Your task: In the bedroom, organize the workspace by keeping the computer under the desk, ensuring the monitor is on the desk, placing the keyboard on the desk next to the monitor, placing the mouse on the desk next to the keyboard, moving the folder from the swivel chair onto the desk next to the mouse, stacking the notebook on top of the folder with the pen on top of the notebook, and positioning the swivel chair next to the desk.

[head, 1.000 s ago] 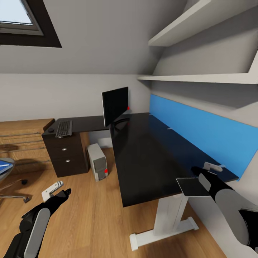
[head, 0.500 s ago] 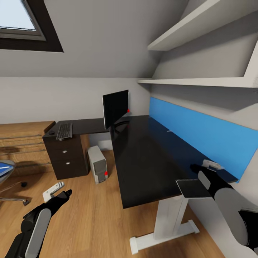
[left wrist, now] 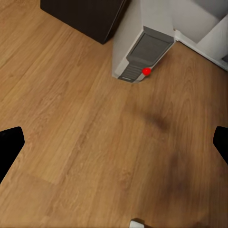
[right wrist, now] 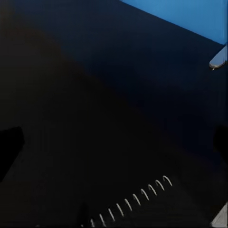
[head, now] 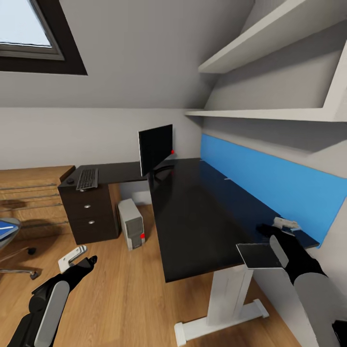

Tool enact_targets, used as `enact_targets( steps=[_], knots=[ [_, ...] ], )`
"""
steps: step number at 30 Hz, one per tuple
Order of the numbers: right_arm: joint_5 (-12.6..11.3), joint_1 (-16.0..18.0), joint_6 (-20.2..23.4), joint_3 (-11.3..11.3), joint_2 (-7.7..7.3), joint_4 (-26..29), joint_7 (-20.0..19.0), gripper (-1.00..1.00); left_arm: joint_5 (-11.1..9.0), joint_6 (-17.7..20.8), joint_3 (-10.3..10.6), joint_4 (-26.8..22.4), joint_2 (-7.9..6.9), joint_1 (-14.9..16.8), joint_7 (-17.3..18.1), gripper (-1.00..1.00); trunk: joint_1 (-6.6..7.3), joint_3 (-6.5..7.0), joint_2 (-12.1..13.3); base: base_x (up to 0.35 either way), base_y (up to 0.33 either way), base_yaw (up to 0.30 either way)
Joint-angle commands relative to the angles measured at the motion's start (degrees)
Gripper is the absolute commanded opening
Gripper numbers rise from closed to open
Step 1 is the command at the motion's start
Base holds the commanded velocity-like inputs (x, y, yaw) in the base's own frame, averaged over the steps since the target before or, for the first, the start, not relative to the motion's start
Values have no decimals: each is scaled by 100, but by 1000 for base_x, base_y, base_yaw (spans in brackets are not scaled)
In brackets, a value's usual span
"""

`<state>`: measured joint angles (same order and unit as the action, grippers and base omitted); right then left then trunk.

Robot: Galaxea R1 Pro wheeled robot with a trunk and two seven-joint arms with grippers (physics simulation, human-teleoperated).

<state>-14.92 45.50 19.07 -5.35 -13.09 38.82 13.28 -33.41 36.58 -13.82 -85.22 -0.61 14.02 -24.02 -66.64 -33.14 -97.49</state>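
Far left, cut by the head view's edge: grey swivel chair (head: 6, 230) on the oak floor, one chrome leg and caster showing, bright blue folder (head: 5, 224) lying on its seat. Stands well apart from the desk.

Low in the foreground, left gripper (head: 77, 258) on a black and grey forearm, stretched forward over bare floor planks, fingers (left wrist: 9, 147) spread wide, clamped on nothing.

Further back, on the short wing of the desk above the dark brown drawers (head: 89, 213): tiny black mouse (head: 70, 181), then just beside it the flat dark keyboard (head: 87, 179).

On the floor under the desk, beside the drawers: light grey tower computer (head: 131, 223), upright, red light low on its front.

At the inner corner of the desk, black monitor (head: 155, 148) upright on a curved foot, red dot at one lower corner.

Running toward the camera, glossy black desk (head: 193, 212) on white legs, blue wall panel (head: 270, 183) behind it.

At the near right corner, thin grey notebook (head: 259, 255), flat, partly past the desk edge, spiral binding plain in the right wrist view. Touches the right gripper (head: 282, 231), whose arm reaches forward over the desktop; dark fingertips (right wrist: 9, 148) look spread apart, actual hold on the notebook not discernible.
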Motion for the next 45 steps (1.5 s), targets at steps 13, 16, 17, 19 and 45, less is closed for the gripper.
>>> enact_targets(
  steps=[13, 16, 17, 19, 45],
  knots=[
    [-64, -1115, 556, -3, 397, 1801, 46, 100, -60, 16, 2, 5, -1, 4, -50, 100, 0, -2, -3, 0, 0, 0],
    [-64, -1132, 559, -2, 413, 1823, 46, 100, -60, 16, 2, 10, -1, 4, -50, 100, 0, -2, -3, 0, 0, 0],
    [-66, -1135, 560, -2, 416, 1828, 45, 100, -60, 16, 2, 10, -1, 4, -50, 100, 0, -2, -3, 0, 0, 0],
    [-69, -1142, 558, 0, 428, 1838, 43, 100, -63, 16, 2, 17, -1, 4, -50, 100, 0, -2, -3, 0, 0, 0],
    [-44, -1339, 536, -10, 597, 2330, 61, 100, -60, 7, 90, 102, 18, 4, -43, 100, 0, 99, -3, -133, -59, 74]
  ],
)
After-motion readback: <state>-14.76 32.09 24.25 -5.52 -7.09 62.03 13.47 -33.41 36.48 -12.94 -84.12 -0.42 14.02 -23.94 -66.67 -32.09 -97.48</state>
